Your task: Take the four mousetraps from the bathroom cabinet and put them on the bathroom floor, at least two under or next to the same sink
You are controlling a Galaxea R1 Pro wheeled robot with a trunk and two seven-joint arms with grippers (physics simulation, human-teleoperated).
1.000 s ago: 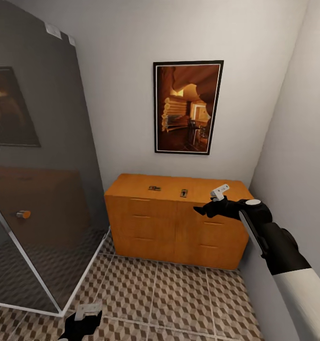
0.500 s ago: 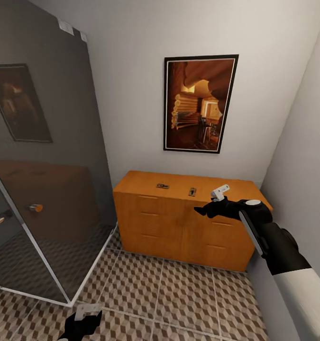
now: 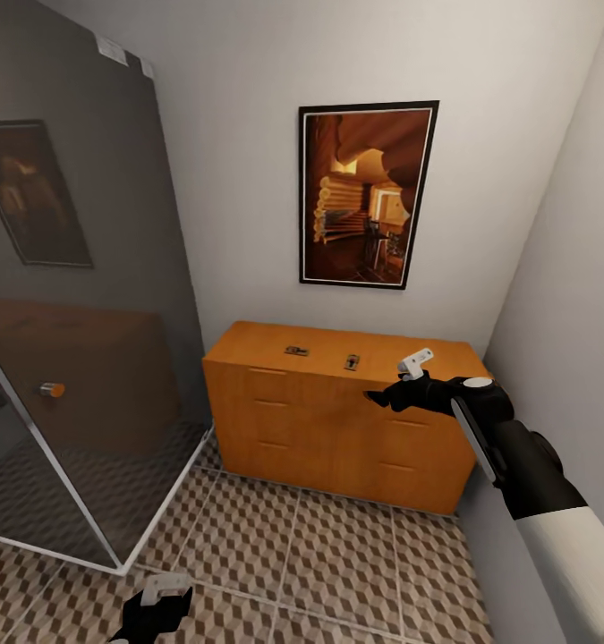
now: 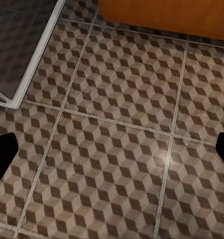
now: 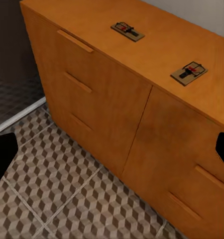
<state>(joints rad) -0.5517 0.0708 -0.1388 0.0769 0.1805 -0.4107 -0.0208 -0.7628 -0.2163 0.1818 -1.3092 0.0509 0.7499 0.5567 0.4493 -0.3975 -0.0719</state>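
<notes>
While right tool (image 3: 384, 394) hangs open-fingered, reaching toward cabinet (image 3: 319, 429), two mousetraps (image 5: 188, 73)

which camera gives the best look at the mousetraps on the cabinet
The right wrist view. It looks down on the cabinet top, where two mousetraps show their wooden boards and wire parts clearly. The head view shows the same two as tiny dark specks. The left wrist view shows floor tiles.
</notes>
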